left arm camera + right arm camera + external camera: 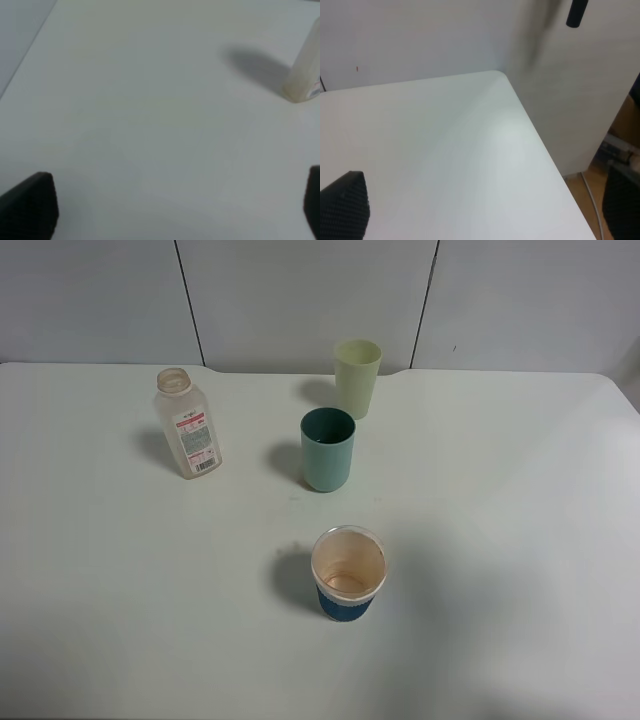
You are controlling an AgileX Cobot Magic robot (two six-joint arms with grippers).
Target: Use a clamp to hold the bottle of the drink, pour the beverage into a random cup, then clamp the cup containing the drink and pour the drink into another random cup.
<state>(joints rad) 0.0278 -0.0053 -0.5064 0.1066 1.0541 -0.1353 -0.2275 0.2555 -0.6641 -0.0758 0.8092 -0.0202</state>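
Note:
The bottle (187,423) stands upright and capless at the back left of the white table (500,540); it looks pale and nearly clear, and its base (304,75) shows in the left wrist view. At the back middle stands the pale yellow-green cup (357,378), with the teal cup (328,449) just in front of it. I cannot make out the beverage in either cup. No arm appears in the exterior high view. My left gripper (172,205) is open over bare table, short of the bottle. Open too, my right gripper (484,205) hangs near a table corner.
A paper cup (348,573) with a blue base stands nearer the front, its inside tinted brownish. In the right wrist view the table's rounded corner (497,75) meets a grey wall, with floor and cables beyond the side edge.

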